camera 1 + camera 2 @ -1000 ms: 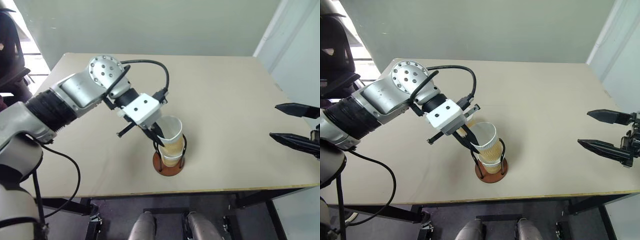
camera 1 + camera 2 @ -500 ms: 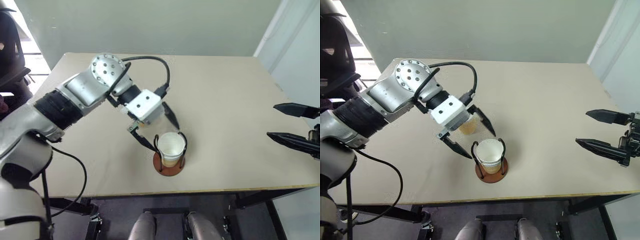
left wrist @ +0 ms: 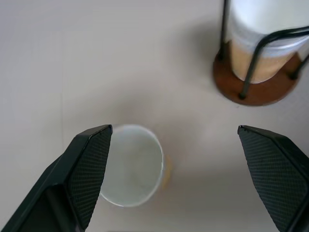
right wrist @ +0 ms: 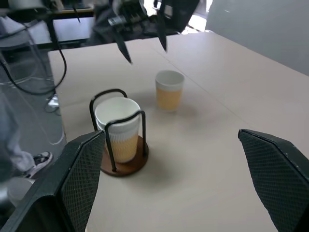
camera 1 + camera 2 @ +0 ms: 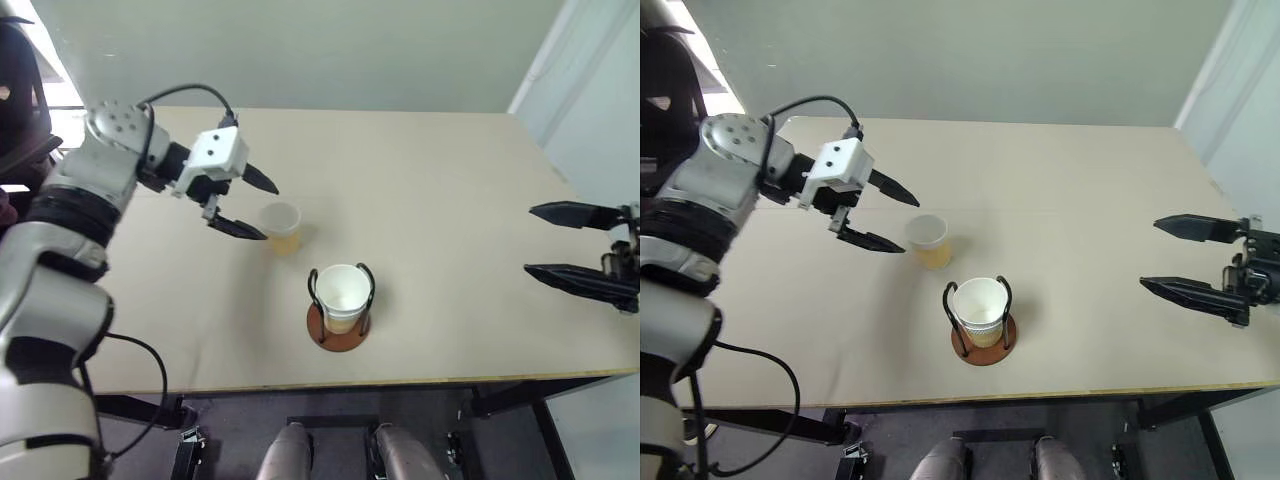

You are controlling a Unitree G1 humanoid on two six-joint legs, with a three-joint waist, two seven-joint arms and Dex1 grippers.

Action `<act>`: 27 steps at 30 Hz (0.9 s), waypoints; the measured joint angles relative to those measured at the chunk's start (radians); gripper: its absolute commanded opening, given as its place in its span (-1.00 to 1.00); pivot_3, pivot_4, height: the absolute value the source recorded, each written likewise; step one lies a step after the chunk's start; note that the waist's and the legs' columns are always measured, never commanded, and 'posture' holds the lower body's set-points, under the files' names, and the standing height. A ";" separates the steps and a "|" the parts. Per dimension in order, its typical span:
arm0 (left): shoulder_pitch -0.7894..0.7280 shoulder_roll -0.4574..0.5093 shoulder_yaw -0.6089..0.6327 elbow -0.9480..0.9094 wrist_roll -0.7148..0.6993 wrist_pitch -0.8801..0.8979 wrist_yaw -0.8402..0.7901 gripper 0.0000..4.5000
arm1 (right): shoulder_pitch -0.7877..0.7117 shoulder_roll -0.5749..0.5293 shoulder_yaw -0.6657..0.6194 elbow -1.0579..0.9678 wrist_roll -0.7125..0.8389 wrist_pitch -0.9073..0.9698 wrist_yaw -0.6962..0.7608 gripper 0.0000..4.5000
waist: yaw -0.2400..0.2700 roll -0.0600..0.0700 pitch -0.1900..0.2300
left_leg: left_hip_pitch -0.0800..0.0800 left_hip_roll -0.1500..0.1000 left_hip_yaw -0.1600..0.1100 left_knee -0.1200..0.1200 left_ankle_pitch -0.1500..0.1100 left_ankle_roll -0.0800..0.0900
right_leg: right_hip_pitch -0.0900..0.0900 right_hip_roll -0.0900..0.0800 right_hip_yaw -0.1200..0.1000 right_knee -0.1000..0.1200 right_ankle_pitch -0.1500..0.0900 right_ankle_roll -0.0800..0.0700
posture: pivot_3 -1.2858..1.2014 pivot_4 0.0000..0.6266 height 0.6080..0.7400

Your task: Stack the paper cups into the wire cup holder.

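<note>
Left wrist view: loose cup (image 3: 131, 164) between the gripper's spread fingers, ready for pickup.
Left gripper (image 5: 252, 204): jaws apart, empty.
Right gripper (image 5: 560, 243): apart, idle.
Holder (image 5: 339, 327): cups nested inside.

Just a plain beige table (image 5: 450, 200) taking up most of the scene, with a pale wall (image 5: 300, 50) behind its far edge. Something dark (image 5: 20, 90), maybe a chair, sits off the far left corner, and the floor (image 5: 890, 440) under the near edge is dark grey.
</note>
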 measured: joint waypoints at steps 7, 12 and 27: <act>0.021 -0.091 0.078 0.119 0.139 -0.040 0.000 0.98 | -0.008 -0.004 0.018 0.036 -0.018 -0.007 0.016 1.00 | 0.001 0.000 0.000 | -0.001 0.000 0.002 0.000 0.000 0.001 | -0.001 0.000 -0.001 -0.002 0.005 0.008 | 0.03 -0.52 1.00; 0.026 -0.111 0.107 0.143 0.207 -0.056 0.000 0.91 | 0.003 -0.008 0.015 0.034 -0.023 -0.007 0.022 1.00 | 0.001 0.000 0.000 | -0.001 0.000 0.002 -0.001 -0.001 0.002 | 0.000 0.000 -0.001 -0.007 0.005 0.010 | 0.03 -0.52 1.00; 0.045 -0.189 0.220 0.245 0.467 -0.186 0.034 -0.99 | 0.041 -0.013 -0.028 0.017 -0.025 -0.006 0.012 1.00 | 0.001 0.000 0.000 | -0.001 0.000 0.006 0.000 -0.002 0.004 | 0.001 0.000 0.000 -0.011 0.006 0.012 | 0.03 -0.52 1.00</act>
